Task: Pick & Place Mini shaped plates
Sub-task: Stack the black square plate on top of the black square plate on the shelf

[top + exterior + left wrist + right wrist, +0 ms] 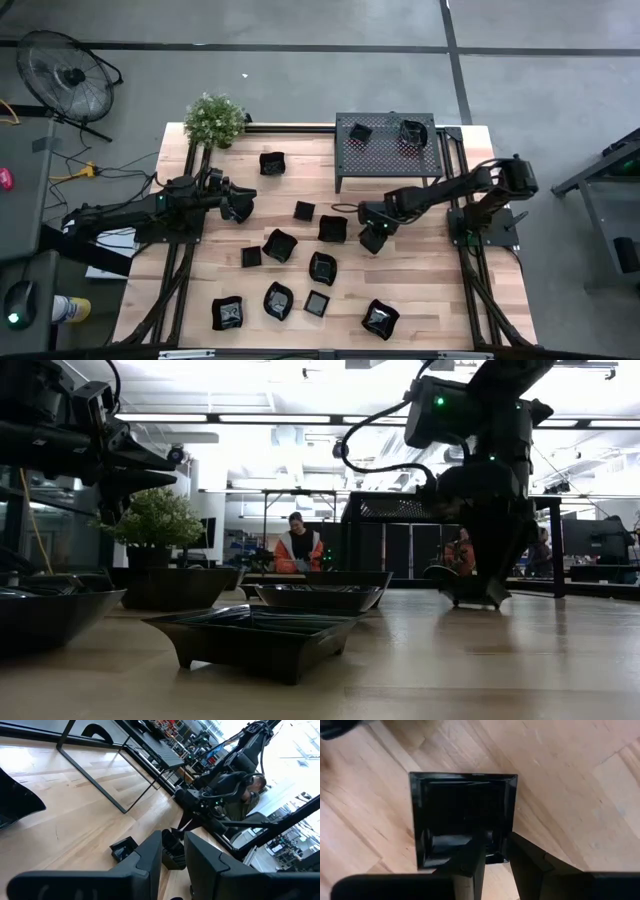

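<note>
Several mini shaped plates, small, black and glossy, lie scattered on the wooden table (420,290), for instance one (279,244) at the middle and one (255,640) close to the low camera. My right gripper (372,235) points down over a square plate (464,815) right of the table's middle. It is open by a narrow gap (495,842). One finger stands over the plate's inside, the other outside its rim near a corner. My left gripper (240,207) waits level at the left, open by a narrow gap (172,840) and holding nothing. My right gripper comes at the square plate's rim (501,851) from above, beside a corner, with a finger on each side of it. Whether the fingers touch the rim I cannot tell. The plate lies flat on the table.
A black perforated rack (385,160) stands at the far edge with two plates on it. A potted plant (214,120) is at the far left corner. More plates (322,267) lie toward the near edge. People (298,550) are in the room beyond.
</note>
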